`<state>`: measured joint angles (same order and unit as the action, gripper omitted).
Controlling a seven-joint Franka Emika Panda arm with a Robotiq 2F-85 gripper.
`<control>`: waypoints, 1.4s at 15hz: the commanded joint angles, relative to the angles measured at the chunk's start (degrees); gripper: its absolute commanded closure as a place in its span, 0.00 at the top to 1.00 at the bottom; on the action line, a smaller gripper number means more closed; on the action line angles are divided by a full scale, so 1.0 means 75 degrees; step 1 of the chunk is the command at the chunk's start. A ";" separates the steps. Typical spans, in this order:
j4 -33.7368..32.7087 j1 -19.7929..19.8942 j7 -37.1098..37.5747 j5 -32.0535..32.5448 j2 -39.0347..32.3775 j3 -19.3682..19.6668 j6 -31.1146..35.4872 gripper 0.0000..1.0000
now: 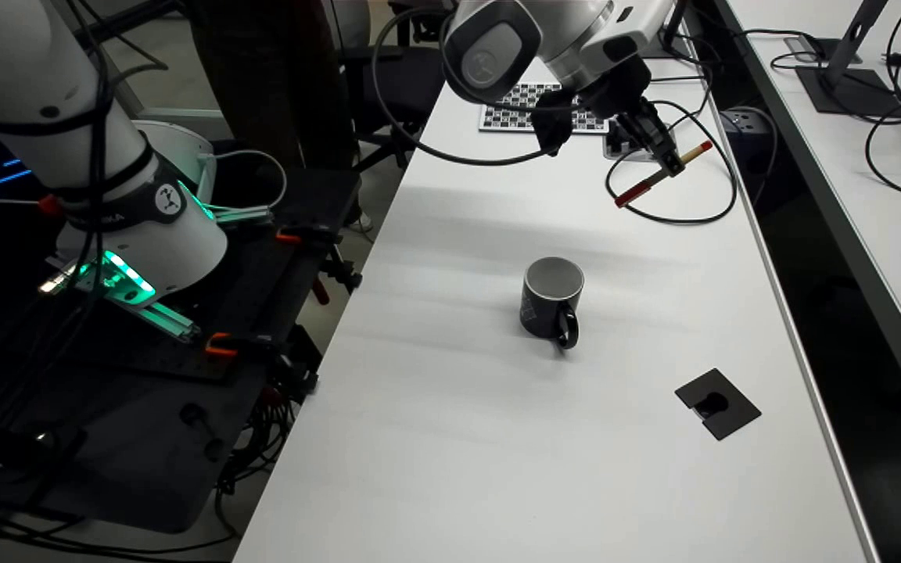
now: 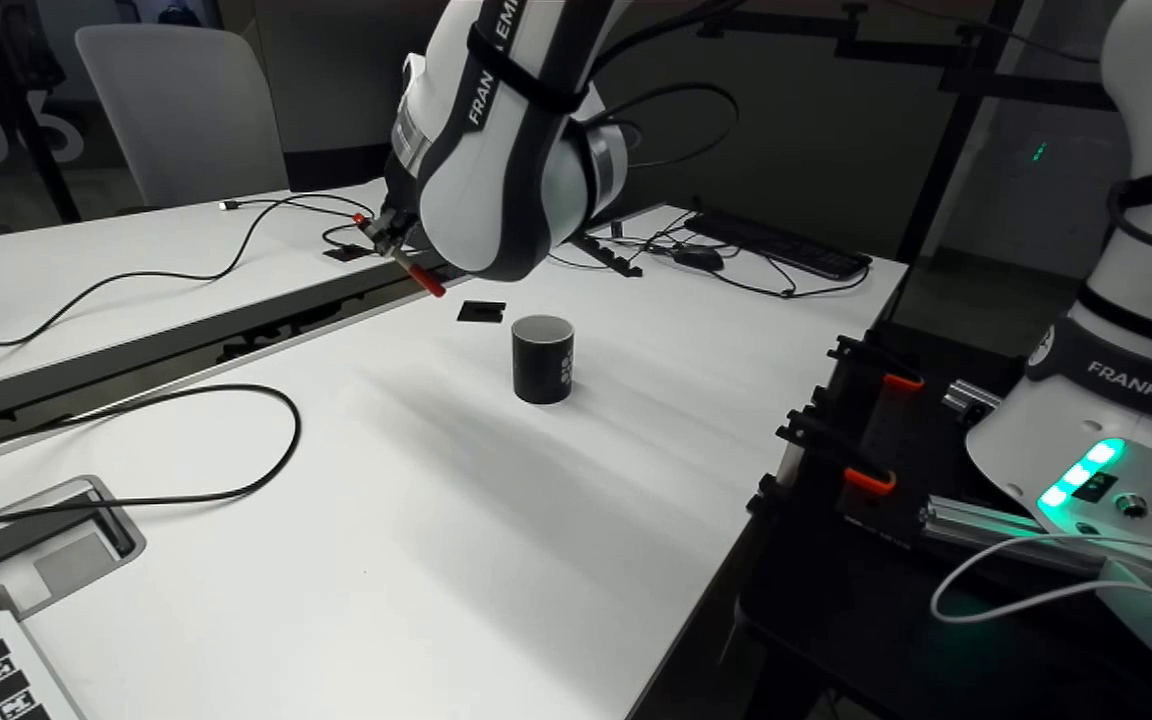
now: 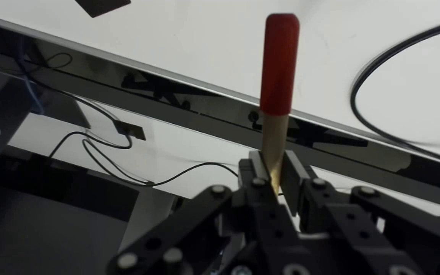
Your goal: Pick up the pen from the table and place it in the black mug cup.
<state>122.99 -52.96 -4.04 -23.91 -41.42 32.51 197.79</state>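
Red at both ends and pale tan between, a slim pen (image 3: pixel 276 103) is held aloft by the fingers (image 3: pixel 296 172) of a robot arm (image 2: pixel 461 215), pinched to the width of its shaft, one on each side. The red end in the wrist view is smooth and blunt, its corners rounded; the lower part of the pen is lost between the fingers. In both exterior views the pen tilts, its ends jutting out on either side, off the worktop (image 1: pixel 497 438) and well apart from the black mug (image 1: pixel 536 305) (dark outside, grey within), which stands upright. Which part of the worktop lies directly beneath the pen is hard to tell. The mug's handle (image 1: pixel 570 336) shows in an exterior view; a pale mark (image 2: pixel 566 370) on its side, in an exterior view where the handle is hidden, is too small to read. A black-and-white patterned board (image 1: pixel 505 121) is partly covered by the arm, itself cut off at the top in both exterior views. A dark flat piece (image 3: pixel 103 5) runs out of the wrist view's top edge.
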 commanded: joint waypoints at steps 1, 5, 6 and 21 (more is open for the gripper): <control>0.0347 -0.1150 0.0630 -0.1116 -0.0304 0.1001 0.0068 0.04; 0.0930 -0.1978 0.1220 -0.2000 -0.0655 0.1511 0.0072 0.04; 0.1128 -0.2145 0.1349 -0.2227 -0.0762 0.1594 0.0069 0.04; 0.1439 -0.2401 0.1708 -0.2945 -0.1227 0.1565 -0.0069 0.04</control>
<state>134.69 -70.91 8.05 -45.14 -49.63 43.99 197.76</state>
